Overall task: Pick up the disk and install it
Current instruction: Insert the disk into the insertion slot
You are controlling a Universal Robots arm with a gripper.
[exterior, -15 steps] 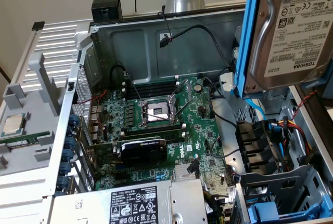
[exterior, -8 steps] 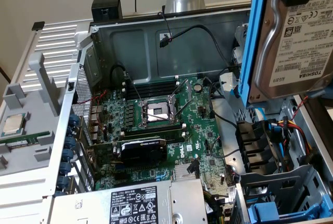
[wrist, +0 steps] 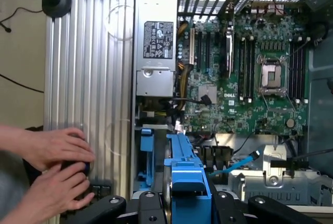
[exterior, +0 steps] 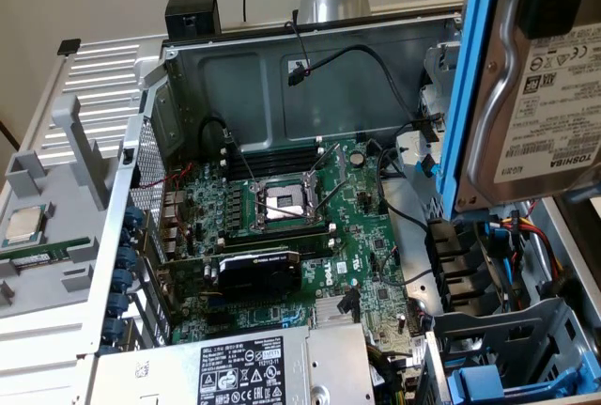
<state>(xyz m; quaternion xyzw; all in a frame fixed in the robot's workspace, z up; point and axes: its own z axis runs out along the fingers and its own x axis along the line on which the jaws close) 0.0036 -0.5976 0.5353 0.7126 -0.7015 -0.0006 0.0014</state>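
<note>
Above the open steel computer case [exterior: 282,85], at the exterior view's right, the disk [exterior: 540,95] hangs upright: silver-grey metal, white printed label, blue plastic carrier frame. The gripper [wrist: 190,200] has its black jaws clamped on that frame. A green motherboard [exterior: 310,226] lies inside the case, and a person's hands [wrist: 52,146] rest at the edge of a ribbed grey panel [wrist: 88,78].

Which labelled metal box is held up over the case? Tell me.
The disk, in its blue carrier, hangs above the case; the power supply sits inside it.
</note>
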